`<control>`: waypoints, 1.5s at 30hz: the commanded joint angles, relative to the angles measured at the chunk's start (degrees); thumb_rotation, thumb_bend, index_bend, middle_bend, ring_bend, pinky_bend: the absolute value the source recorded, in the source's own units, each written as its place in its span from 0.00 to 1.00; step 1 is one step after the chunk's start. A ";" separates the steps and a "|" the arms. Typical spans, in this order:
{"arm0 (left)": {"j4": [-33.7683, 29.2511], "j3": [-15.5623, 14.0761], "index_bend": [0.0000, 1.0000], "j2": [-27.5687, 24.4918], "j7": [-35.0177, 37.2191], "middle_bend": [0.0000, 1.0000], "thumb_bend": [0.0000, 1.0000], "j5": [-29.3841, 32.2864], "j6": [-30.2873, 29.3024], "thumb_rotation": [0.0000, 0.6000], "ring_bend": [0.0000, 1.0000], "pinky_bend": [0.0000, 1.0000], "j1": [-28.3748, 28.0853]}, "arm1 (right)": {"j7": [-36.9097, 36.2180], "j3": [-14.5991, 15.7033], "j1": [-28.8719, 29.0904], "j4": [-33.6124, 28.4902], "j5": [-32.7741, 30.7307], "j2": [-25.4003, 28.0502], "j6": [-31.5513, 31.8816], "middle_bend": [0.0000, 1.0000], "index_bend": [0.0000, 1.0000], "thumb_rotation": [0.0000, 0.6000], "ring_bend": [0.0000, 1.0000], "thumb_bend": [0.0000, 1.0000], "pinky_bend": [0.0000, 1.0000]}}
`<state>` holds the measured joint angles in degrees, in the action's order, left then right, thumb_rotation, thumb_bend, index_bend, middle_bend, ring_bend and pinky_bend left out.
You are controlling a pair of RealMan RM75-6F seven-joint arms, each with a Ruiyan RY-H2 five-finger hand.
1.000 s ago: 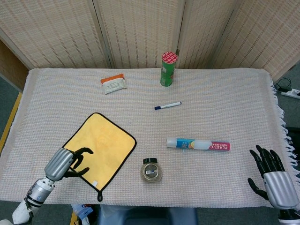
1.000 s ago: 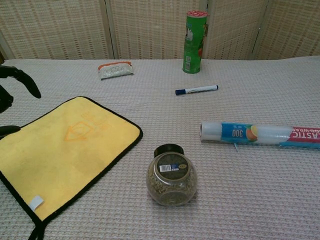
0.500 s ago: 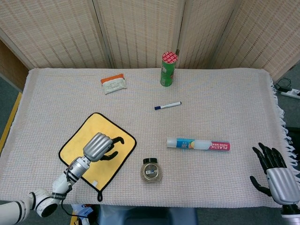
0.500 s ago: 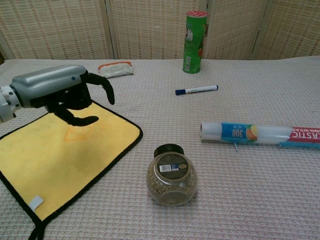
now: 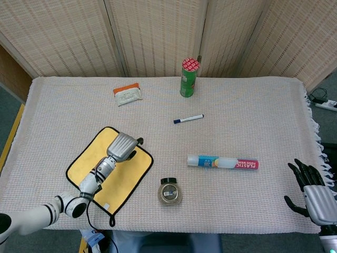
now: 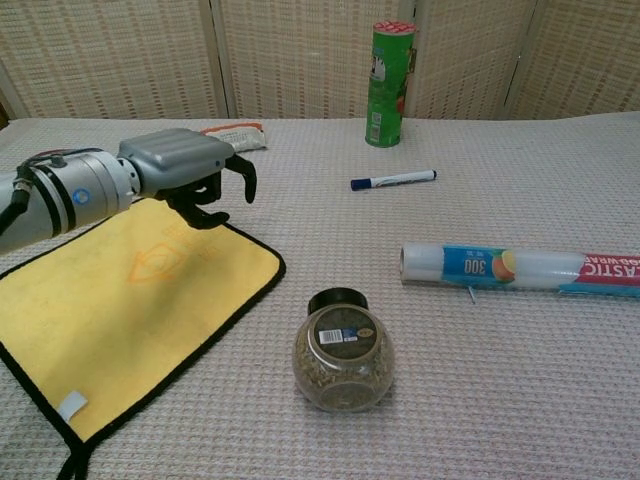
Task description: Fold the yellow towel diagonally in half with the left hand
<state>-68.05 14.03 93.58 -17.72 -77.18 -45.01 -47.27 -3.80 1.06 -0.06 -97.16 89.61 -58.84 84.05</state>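
The yellow square towel with a black border [image 5: 108, 168] lies flat and unfolded on the woven table cloth [image 5: 253, 105], just to the left of the small glass jar with a black lid [image 5: 169, 191]. In the head view it sits like a diamond, and its loop corner points to the near edge of the table.

The left hand [image 5: 123, 146] hovers over the far-right part of the towel, near the corner that is farthest from the loop corner. Its fingers [image 6: 240, 172] are curved downward and a little apart, and they hold nothing. I cannot tell if the fingertips touch the fabric.

The step in hand seems to be the reach for a corner. To do it well, the hand should probably pinch only the edge of one corner, lift it low, and carry it straight over to the opposite corner, so that the borders meet.

The right hand [image 5: 316, 197], far to the right of the jar, is spread and empty.
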 commanded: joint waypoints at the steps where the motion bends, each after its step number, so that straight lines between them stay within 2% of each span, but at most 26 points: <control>1: 3.85 0.15 0.41 1.32 1.99 1.00 0.47 1.91 3.08 1.00 1.00 1.00 -2.41 | -0.34 -0.24 0.26 0.31 -0.70 0.01 -0.56 0.00 0.00 1.00 0.00 0.37 0.00; 17: 20.76 -3.96 0.44 7.14 16.45 1.00 0.47 -2.09 7.58 1.00 1.00 1.00 -7.62 | -1.48 -0.71 1.47 1.03 -3.59 -0.12 -3.72 0.00 0.00 1.00 0.00 0.37 0.00; 27: 28.76 -6.87 0.44 9.59 21.77 1.00 0.48 -4.27 10.20 1.00 1.00 1.00 -9.60 | -1.99 -0.97 1.98 1.39 -4.79 -0.18 -4.94 0.00 0.00 1.00 0.00 0.37 0.00; 35: 31.43 -8.35 0.46 10.18 23.32 1.00 0.48 -5.05 10.50 1.00 1.00 1.00 -9.84 | -2.21 -1.01 2.32 1.52 -5.21 -0.17 -5.64 0.00 0.00 1.00 0.00 0.37 0.00; 45: 31.51 -9.80 0.56 10.07 24.46 1.00 0.48 -6.25 8.45 1.00 1.00 1.00 -9.29 | -2.36 -1.01 2.12 1.40 -5.07 0.01 -5.02 0.00 0.00 1.00 0.00 0.37 0.00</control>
<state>-36.36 4.35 103.76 6.71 -83.33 -36.41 -56.66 -6.16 0.05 2.07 -95.76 84.52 -58.84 79.01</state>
